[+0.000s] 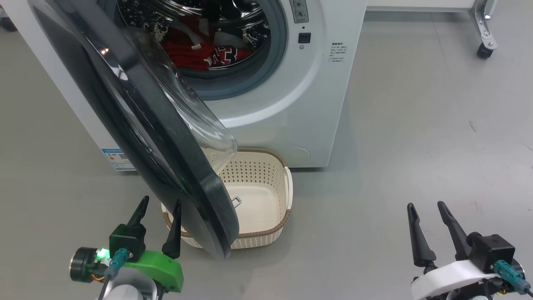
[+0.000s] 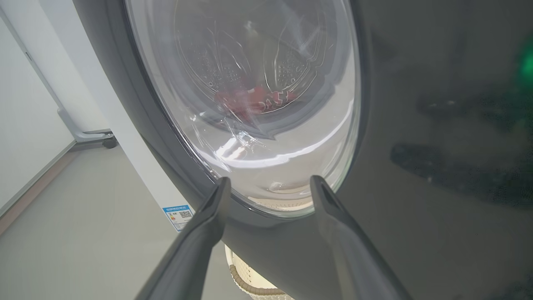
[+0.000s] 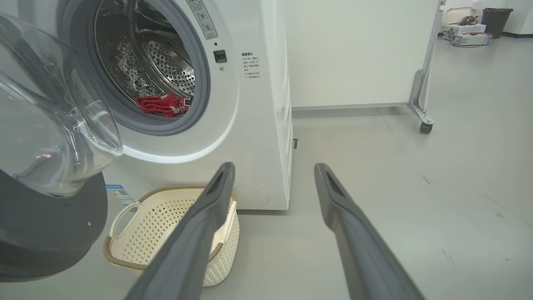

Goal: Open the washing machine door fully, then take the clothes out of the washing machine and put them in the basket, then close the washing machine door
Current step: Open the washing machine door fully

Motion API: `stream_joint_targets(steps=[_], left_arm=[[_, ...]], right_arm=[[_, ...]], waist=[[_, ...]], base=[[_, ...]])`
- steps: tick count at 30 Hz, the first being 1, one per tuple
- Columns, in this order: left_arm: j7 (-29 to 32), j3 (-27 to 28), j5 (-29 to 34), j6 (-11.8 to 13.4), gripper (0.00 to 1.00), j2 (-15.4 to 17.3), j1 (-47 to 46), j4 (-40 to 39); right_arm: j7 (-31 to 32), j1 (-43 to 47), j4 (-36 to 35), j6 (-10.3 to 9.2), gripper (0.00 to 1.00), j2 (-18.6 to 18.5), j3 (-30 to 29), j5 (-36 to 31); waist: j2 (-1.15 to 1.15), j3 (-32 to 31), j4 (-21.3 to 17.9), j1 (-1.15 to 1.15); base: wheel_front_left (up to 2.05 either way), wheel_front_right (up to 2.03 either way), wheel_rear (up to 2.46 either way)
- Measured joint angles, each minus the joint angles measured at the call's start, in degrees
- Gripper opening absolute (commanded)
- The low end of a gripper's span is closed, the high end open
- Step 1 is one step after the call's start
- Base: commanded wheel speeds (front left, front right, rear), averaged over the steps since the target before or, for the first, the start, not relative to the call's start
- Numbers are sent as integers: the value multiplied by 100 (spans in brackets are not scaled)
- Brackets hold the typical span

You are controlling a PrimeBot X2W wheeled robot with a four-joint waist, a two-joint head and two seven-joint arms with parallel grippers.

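The white washing machine point(image 1: 287, 104) stands ahead with its round black-rimmed door point(image 1: 141, 137) swung partly open toward me, its glass bowl point(image 1: 200, 121) overhanging the basket. Red clothes point(image 1: 200, 52) lie in the steel drum, also seen as clothes point(image 3: 162, 104) in the right wrist view. The cream basket point(image 1: 266, 196) sits on the floor in front of the machine, empty. My left gripper point(image 1: 160, 208) is open at the lower left, just outside the door's lower rim; in its wrist view the left gripper point(image 2: 270, 185) faces the door point(image 2: 416, 187). My right gripper point(image 1: 427, 208) stands open at the lower right, holding nothing.
Grey floor point(image 1: 416, 146) stretches to the right of the machine. A wheeled frame leg point(image 1: 485, 46) stands at the far right. In the right wrist view a white wall panel point(image 3: 354, 54) rises behind the machine, and a dark bin point(image 3: 495, 21) stands far off.
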Motion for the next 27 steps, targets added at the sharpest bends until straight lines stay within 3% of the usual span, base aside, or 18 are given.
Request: stream_joint_targets(steps=[11, 12, 13, 14, 15, 27], left_arm=[[0, 34, 3, -12, 100, -7, 91, 67], [0, 36, 3, -12, 95, -7, 91, 67], [0, 41, 3, -12, 49, -8, 91, 69], [0, 44, 3, -12, 11, -8, 91, 69], [0, 45, 3, -12, 0, -8, 91, 69], [0, 78, 2, -16, 0, -18, 91, 71]], right_arm=[[4, 175, 7, 0, 100, 85, -122, -135], [4, 177, 7, 1, 100, 94, -134, -135], [4, 180, 7, 2, 100, 102, -143, -141], [4, 185, 5, 7, 100, 109, -151, -148], [4, 190, 4, 7, 100, 120, -166, -174], [4, 281, 3, 98, 100, 211, -302, -255]], waist=[[0, -78, 41, 0], [0, -78, 43, 0], [0, -78, 45, 0], [0, -78, 48, 0], [0, -78, 50, 0], [0, -113, 83, 0]], base=[[0, 0, 0], [0, 0, 0], [0, 0, 0], [0, 0, 0], [0, 0, 0], [0, 0, 0]])
